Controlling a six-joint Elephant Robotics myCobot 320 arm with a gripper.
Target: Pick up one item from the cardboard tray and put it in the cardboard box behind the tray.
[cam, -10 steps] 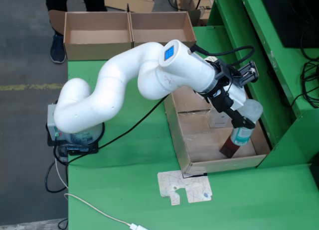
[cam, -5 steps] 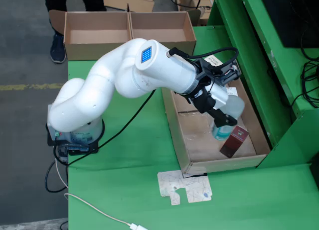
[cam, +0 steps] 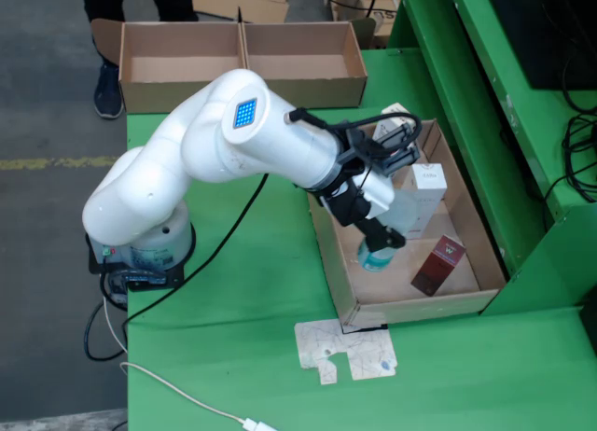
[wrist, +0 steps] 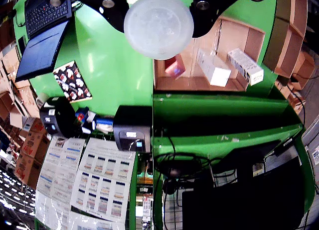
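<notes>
Clear plastic bottle (cam: 382, 244) is clamped in the jaws, hanging over the tray's (cam: 338, 286) near-left corner in the fixed view, long axis tilted, teal end down toward the floor of the tray. The box (cam: 242, 81) sits at the surface's far edge, so the carry goes up and back-left. A dark red carton (cam: 438, 265) and white cartons (cam: 427, 190) are left in the tray; its wall is what I'd clear first.
</notes>
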